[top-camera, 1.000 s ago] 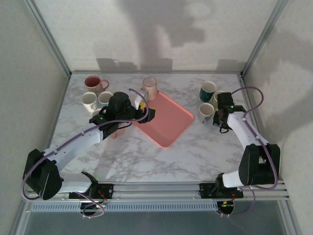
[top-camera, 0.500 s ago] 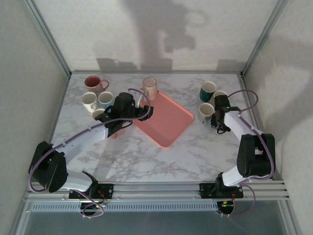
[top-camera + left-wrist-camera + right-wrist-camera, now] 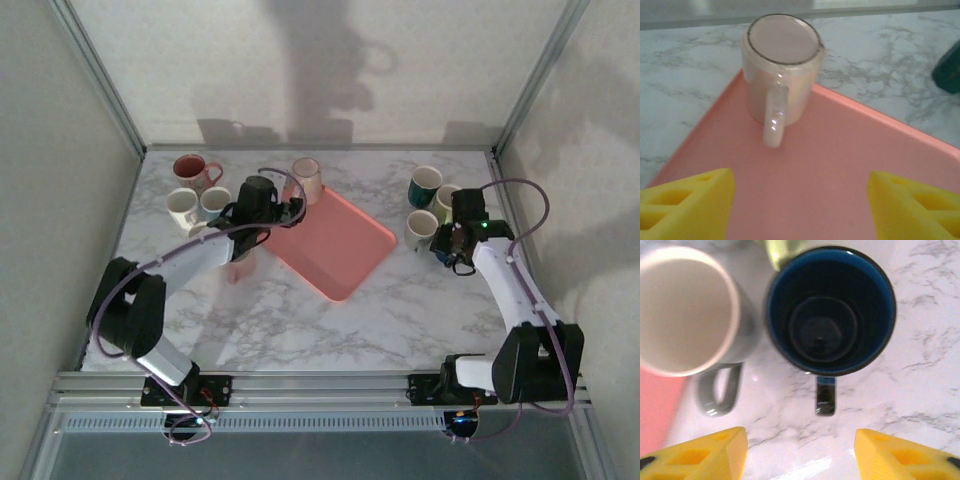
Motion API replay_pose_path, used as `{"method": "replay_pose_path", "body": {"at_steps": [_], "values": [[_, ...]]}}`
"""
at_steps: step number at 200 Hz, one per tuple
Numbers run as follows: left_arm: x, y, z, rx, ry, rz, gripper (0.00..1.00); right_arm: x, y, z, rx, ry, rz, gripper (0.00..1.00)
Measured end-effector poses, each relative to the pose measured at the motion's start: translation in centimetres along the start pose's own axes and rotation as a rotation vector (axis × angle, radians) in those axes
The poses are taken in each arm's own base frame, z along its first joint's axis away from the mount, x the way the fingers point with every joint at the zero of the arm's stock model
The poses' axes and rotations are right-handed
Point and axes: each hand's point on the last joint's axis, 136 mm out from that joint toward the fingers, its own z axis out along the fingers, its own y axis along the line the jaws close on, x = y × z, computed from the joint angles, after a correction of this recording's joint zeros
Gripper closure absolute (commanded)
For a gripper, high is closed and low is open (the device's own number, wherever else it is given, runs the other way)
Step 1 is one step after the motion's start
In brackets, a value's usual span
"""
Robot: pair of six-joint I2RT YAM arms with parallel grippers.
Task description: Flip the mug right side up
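Where the marble table (image 3: 330,320) bears the pink tray (image 3: 345,255), the left arm (image 3: 190,262) lies stretched low toward the tray's far corner; the right arm (image 3: 505,280) bends inward over a blue mug (image 3: 830,310). The upside-down pink mug (image 3: 782,65) stands on that corner, handle facing the left gripper (image 3: 801,200), jaws wide and empty. The right gripper (image 3: 800,445) gapes too, empty.

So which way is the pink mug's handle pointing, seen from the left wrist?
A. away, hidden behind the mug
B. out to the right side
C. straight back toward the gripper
C: the mug stands on the tray with its handle facing the camera, roughly in line with the gap of the open left gripper.
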Motion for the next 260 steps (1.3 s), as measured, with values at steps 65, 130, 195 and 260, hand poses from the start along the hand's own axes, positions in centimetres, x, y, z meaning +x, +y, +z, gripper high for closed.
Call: {"method": "replay_pose_path", "body": {"at_steps": [65,130,195,260], "values": [[-1.4,2.0,5.4,0.019,0.065,0.011,0.37,-0.8,3.1,-2.5,-0.176,0.021,-0.020,0.39],[0.4,1.8,8.5,0.039,0.167,0.024,0.45,-1.0,4.2,-2.3,-0.229,0.049,-0.019,0.38],[2.4,2.0,10.2,0.044,0.232,0.028,0.56,-1.3,4.6,-2.7,-0.251,0.043,-0.019,0.38],[3.2,2.3,11.2,0.041,0.249,0.039,0.69,-1.8,5.2,-3.4,-0.284,0.032,-0.012,0.37]]}}
